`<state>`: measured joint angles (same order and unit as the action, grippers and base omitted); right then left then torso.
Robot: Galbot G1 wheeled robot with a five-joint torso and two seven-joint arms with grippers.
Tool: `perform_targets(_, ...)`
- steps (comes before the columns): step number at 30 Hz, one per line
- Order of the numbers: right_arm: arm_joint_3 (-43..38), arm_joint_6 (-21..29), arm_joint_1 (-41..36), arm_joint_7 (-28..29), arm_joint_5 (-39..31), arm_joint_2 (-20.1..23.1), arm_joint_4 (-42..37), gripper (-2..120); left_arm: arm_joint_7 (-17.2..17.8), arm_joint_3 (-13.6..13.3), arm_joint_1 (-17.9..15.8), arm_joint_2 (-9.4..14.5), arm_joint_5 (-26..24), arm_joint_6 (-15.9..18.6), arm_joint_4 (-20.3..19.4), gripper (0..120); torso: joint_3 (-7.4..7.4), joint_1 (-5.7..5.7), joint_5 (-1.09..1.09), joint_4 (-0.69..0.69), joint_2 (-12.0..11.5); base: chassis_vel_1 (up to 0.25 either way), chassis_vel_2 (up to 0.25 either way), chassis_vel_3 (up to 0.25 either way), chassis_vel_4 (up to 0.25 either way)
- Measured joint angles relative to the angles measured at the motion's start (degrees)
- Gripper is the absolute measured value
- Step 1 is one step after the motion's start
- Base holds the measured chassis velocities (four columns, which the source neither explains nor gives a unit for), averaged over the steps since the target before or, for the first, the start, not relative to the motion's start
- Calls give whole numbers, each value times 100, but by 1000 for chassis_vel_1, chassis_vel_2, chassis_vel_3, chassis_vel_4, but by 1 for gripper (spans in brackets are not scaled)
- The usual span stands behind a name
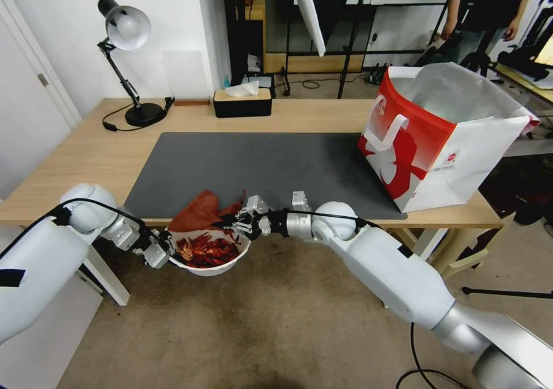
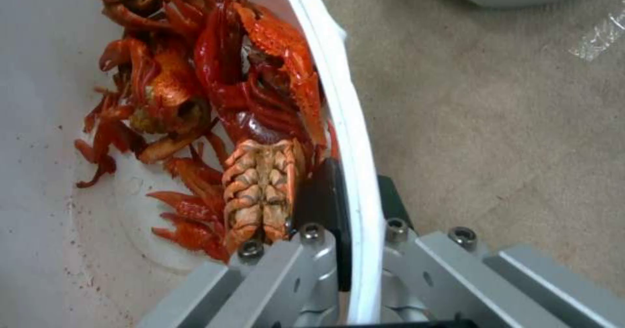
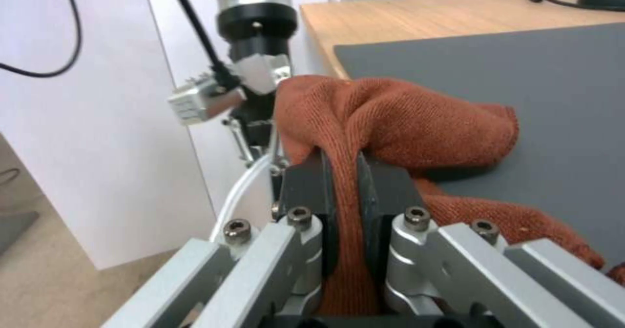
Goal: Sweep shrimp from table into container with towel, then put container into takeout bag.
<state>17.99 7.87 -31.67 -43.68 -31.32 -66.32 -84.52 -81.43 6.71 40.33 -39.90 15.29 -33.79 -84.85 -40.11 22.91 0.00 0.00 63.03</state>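
Note:
The white container [image 1: 230, 264] hangs just below the table's [image 1: 86, 153] front edge with the red-orange shrimp [image 1: 205, 250] piled inside it. My left gripper [image 1: 167, 253] is shut on its rim; in the left wrist view its fingers [image 2: 323, 196] clamp the white rim [image 2: 345, 118] beside the shrimp [image 2: 221, 98]. My right gripper [image 1: 235, 221] is shut on the rust-red towel [image 1: 199, 210], which lies bunched at the mat's front edge over the container. The right wrist view has the pads [image 3: 306, 191] pinching a fold of towel [image 3: 417, 123]. The red and white takeout bag [image 1: 443, 135] stands open at the table's right end.
A dark grey mat [image 1: 276, 164] covers the table's middle. A black tissue box [image 1: 242, 102] and a desk lamp [image 1: 127, 31] stand along the far edge. Beige carpet lies below the container. A person stands in the room behind the bag.

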Motion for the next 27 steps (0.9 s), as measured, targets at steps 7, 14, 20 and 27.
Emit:
perform_targets(7,-140,115,-284,136,-346,138,-416,6,8,46,70,36,-2,2,-49,0,0,0,1,0,0,0,0,0,0)
perform_targets(14,-458,225,-577,664,-1386,154,-803,6,13,49,73,62,-1,10,-82,0,0,0,0,1,0,0,0,0,0)
perform_targets(20,-935,175,-958,1594,-2484,93,-1335,6,19,49,96,55,8,24,-118,0,0,0,0,0,0,0,0,0,0)
perform_targets(27,-1433,-136,-1088,3548,-2118,144,-1731,6,23,39,171,-3,45,30,-198,0,0,0,1,0,0,0,0,0,0)
